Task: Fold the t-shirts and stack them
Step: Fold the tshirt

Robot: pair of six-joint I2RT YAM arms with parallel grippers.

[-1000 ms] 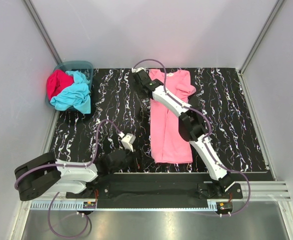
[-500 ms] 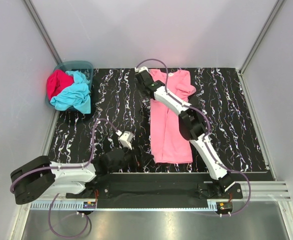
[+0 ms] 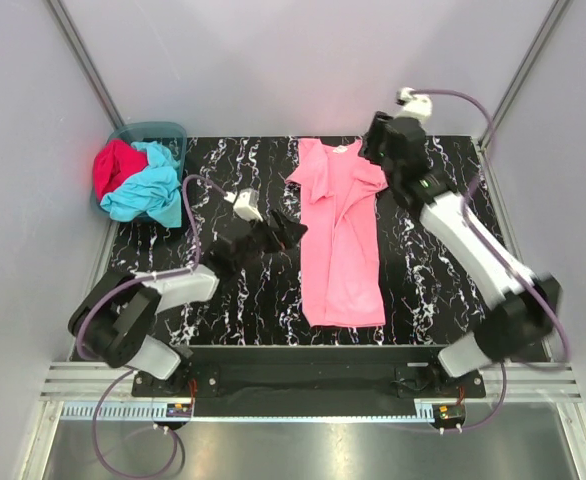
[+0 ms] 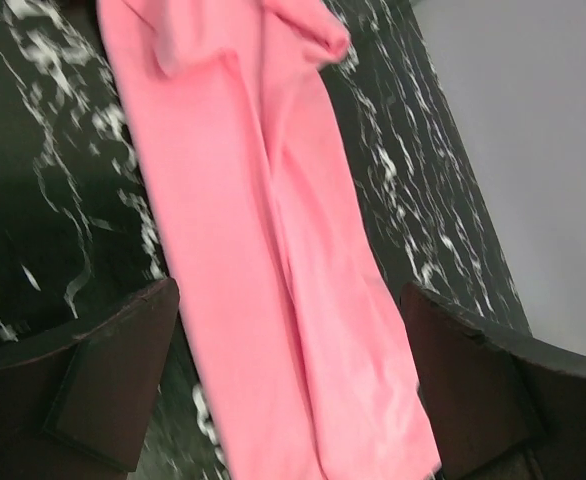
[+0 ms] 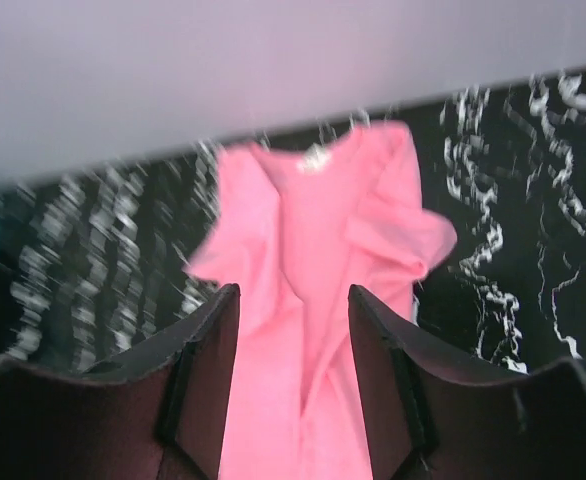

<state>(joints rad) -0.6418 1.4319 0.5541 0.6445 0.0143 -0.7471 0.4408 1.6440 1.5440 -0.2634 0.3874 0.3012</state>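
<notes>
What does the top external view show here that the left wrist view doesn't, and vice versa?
Only top external: the teal plastic basket at the far left corner holding a crumpled crimson red t-shirt and a turquoise t-shirt, and the right gripper. Only left wrist: the left gripper close up, fingers spread wide, gripping nothing. Both: the light pink cotton t-shirt laid out on the black marbled table.

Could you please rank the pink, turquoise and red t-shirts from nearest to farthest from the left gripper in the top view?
From the left gripper:
1. pink t-shirt, just to its right.
2. turquoise t-shirt, to its left, farther back.
3. red t-shirt, beyond the turquoise one, far-left corner.
</notes>
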